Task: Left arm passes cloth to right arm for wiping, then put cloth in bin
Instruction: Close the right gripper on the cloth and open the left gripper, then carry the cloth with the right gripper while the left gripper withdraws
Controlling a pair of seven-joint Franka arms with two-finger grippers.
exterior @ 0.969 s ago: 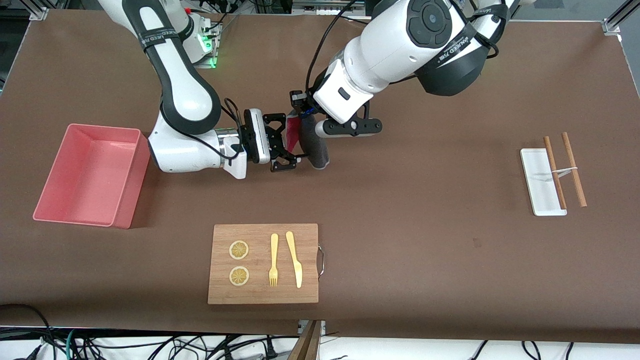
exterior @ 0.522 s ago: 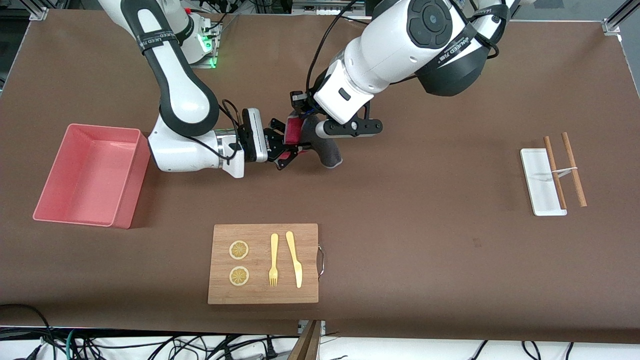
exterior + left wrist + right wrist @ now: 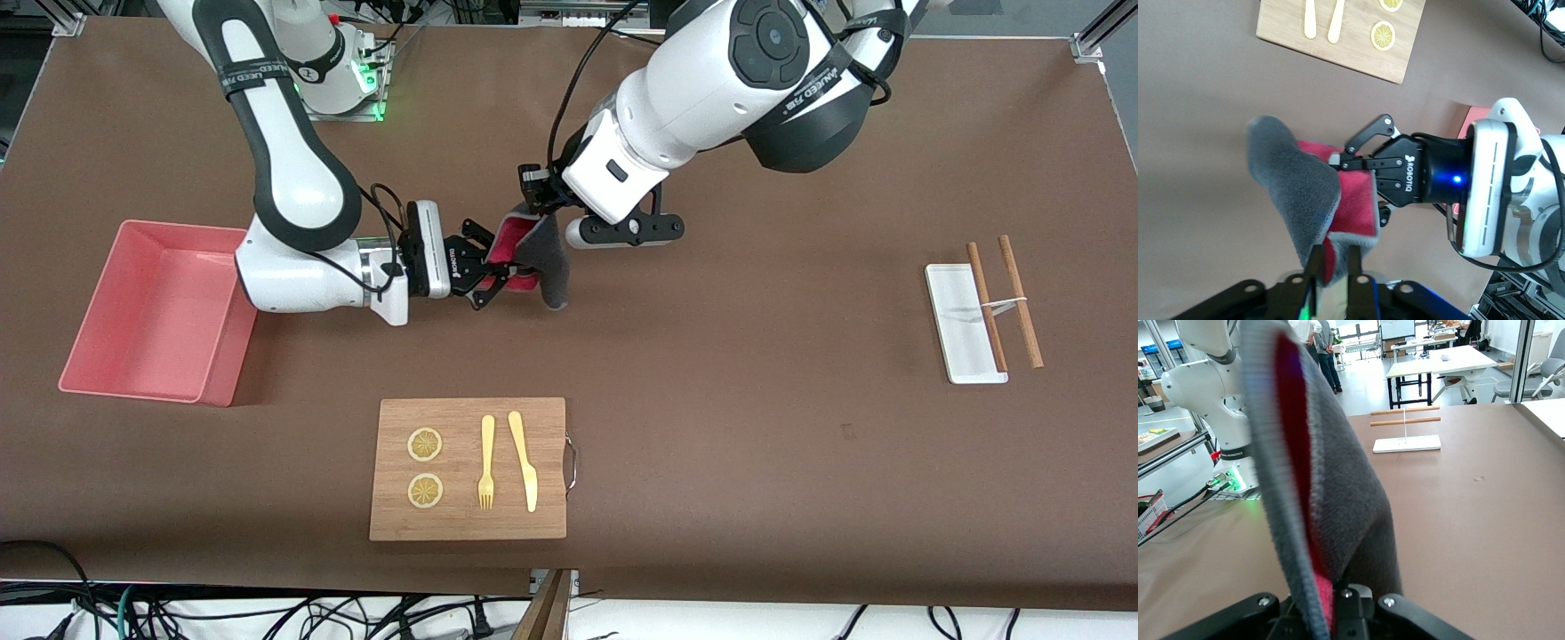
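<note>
The cloth (image 3: 544, 263), grey with a magenta inner face, hangs above the table's middle between both grippers. My right gripper (image 3: 500, 265) reaches in level from the bin's end and is shut on the cloth's pink fold. The left wrist view shows that right gripper (image 3: 1359, 185) pinching the cloth (image 3: 1295, 183). My left gripper (image 3: 553, 233) is over the cloth's upper edge. Its fingers (image 3: 1315, 261) stand slightly apart, and the cloth's corner lies loosely between them. In the right wrist view the cloth (image 3: 1338, 480) rises out of my right gripper (image 3: 1338, 599). The pink bin (image 3: 222, 360) sits at the right arm's end.
A wooden cutting board (image 3: 467, 524) with two lemon slices, a fork and a knife lies nearer to the front camera than the cloth. A white stand holding two wooden rods stands toward the left arm's end.
My right gripper has shut on the cloth and drawn back toward the bin, pulling the cloth with it. My left gripper's fingers have parted slightly.
</note>
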